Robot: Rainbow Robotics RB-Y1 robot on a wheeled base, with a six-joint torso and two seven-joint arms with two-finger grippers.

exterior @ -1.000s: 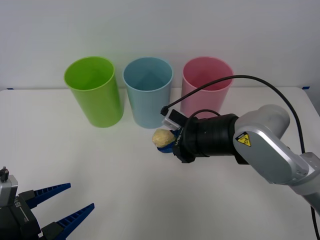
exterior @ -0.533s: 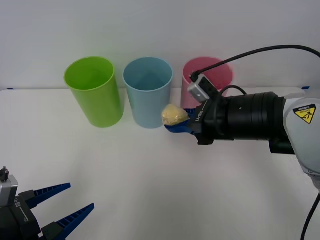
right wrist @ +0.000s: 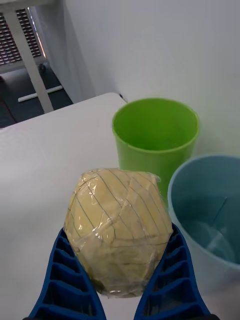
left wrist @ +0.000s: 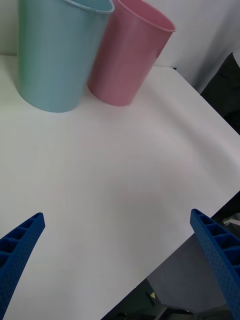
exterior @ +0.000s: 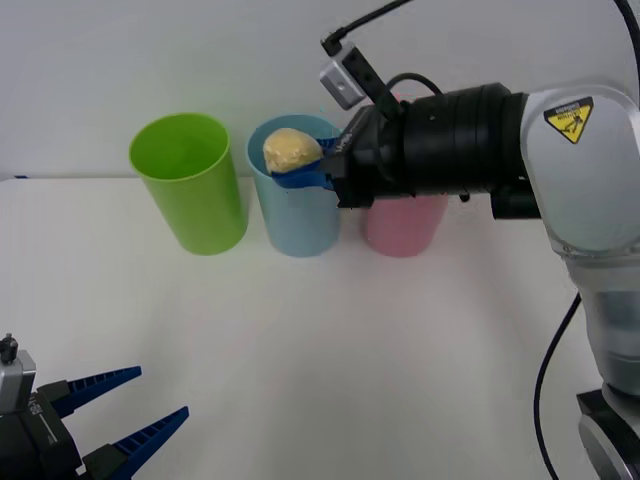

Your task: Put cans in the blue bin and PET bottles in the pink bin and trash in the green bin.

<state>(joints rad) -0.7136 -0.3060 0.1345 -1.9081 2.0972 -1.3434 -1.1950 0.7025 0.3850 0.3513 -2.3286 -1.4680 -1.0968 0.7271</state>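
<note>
My right gripper [exterior: 300, 168] is shut on the trash [exterior: 291, 150], a pale-yellow wrinkly ball, and holds it in the air over the rim of the blue bin [exterior: 296, 215]. In the right wrist view the trash [right wrist: 118, 227] sits between the blue ribbed fingers [right wrist: 67, 282], with the green bin [right wrist: 155, 137] beyond it and the blue bin [right wrist: 210, 215] beside. The green bin [exterior: 190, 185] stands left of the blue one, and the pink bin [exterior: 402, 225] on its right is partly hidden by my right arm. My left gripper [exterior: 125, 415] rests open at the table's near left corner.
The three bins stand in a row at the back of the white table [exterior: 300, 350], against a white wall. The left wrist view shows the blue bin [left wrist: 57, 55], the pink bin [left wrist: 130, 55] and the table's edge [left wrist: 190, 220].
My right gripper has lifted the trash from lower in the air in front of the bins up and to the left, from before the pink bin to above the blue bin's rim. The left arm stays still.
</note>
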